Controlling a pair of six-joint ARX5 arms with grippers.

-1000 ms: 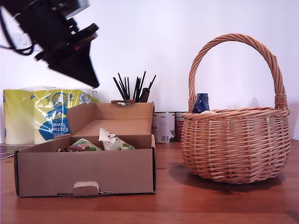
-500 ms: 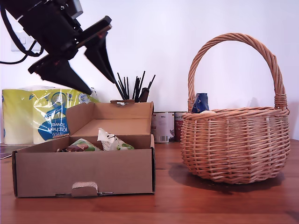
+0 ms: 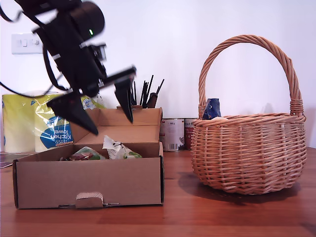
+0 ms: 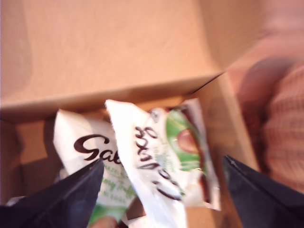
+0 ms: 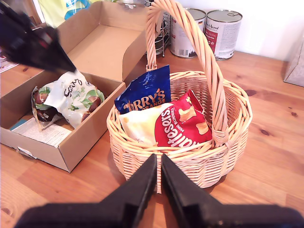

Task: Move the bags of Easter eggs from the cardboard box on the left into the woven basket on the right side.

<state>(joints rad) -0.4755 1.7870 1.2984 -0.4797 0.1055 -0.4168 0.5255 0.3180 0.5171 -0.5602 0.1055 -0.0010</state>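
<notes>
My first gripper (image 3: 111, 126) hangs open just above the cardboard box (image 3: 89, 180), at the exterior view's left. Between its spread fingers, the first wrist view shows pale green-white egg bags (image 4: 156, 156) lying in the box (image 4: 95, 47); nothing is held. Those bags (image 3: 116, 148) poke above the box wall. The woven basket (image 3: 247, 153) stands at the exterior view's right, with a dark blue bag (image 3: 212, 108) sticking out. My second gripper (image 5: 158, 159) is shut and empty above the basket's rim (image 5: 213, 161). Inside lie the blue bag (image 5: 142, 95) and a red-orange Maltesers bag (image 5: 183, 121).
A yellow-blue kitchen towel pack (image 3: 29, 123) stands behind the box. Two metal tins (image 3: 173, 133) and a holder of black sticks (image 3: 140, 94) sit at the back between box and basket. The box's lid flap (image 3: 118, 123) stands up behind its tray.
My first gripper has come down from the exterior view's upper left to just above the box, and its fingers have spread apart. The bags and basket have not moved.
</notes>
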